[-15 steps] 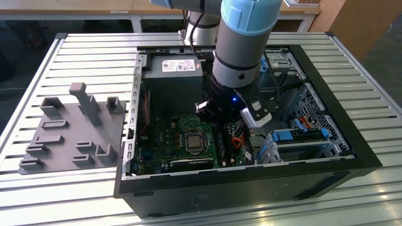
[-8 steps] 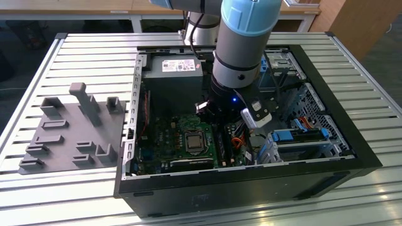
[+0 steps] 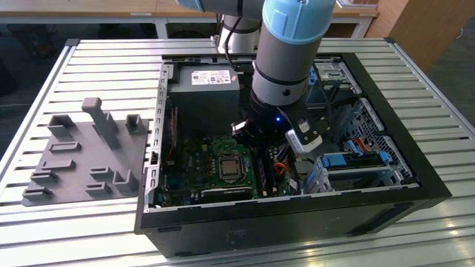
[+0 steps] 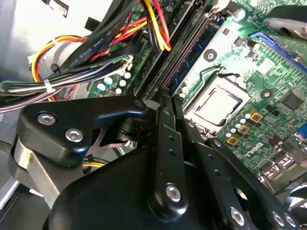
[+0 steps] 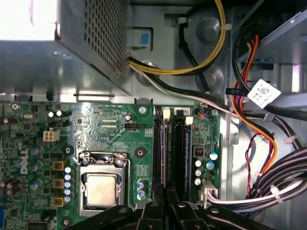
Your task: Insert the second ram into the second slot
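My gripper (image 3: pixel 255 139) is low inside the open computer case, over the memory slots beside the processor socket (image 3: pixel 226 166). In both wrist views its black fingers (image 5: pixel 157 196) are drawn close together, gripper (image 5: pixel 165 194) (image 4: pixel 164 96) shut on the second ram (image 5: pixel 166 148), a thin stick seen edge-on in line with a white-latched slot. Its blue face with dark chips (image 4: pixel 194 50) shows toward the socket. I cannot tell how deep it sits in the slot. Another blue stick (image 5: pixel 189 153) stands in a slot farther from the socket.
Bundles of black, yellow and orange cables (image 5: pixel 268 143) hang close beside the slots. The metal power supply (image 3: pixel 204 83) sits at the far end of the case. Light-blue drive-bay clips (image 3: pixel 349 161) are at the exterior view's right. A grey fixture plate (image 3: pixel 82 150) lies outside the case.
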Robot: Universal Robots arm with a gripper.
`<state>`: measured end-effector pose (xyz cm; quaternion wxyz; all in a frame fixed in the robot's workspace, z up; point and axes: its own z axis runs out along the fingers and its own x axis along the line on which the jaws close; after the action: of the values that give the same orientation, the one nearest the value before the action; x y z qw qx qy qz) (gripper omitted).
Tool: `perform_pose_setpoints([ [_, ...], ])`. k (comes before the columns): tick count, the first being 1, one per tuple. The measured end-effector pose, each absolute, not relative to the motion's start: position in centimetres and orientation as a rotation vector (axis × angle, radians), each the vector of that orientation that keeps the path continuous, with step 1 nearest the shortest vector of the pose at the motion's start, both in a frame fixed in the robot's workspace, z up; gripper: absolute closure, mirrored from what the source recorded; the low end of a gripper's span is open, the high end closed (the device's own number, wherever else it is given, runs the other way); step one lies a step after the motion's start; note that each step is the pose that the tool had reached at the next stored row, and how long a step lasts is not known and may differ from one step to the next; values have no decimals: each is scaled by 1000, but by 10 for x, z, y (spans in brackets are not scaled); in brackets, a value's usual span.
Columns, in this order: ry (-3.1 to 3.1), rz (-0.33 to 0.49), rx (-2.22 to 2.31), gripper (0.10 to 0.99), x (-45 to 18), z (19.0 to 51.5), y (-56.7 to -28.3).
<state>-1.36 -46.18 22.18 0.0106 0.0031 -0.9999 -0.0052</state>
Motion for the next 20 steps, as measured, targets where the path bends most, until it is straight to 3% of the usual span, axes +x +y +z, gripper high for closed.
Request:
perform_pose_setpoints([
  [20, -3120, -25, 0, 953, -12, 222, -465],
])
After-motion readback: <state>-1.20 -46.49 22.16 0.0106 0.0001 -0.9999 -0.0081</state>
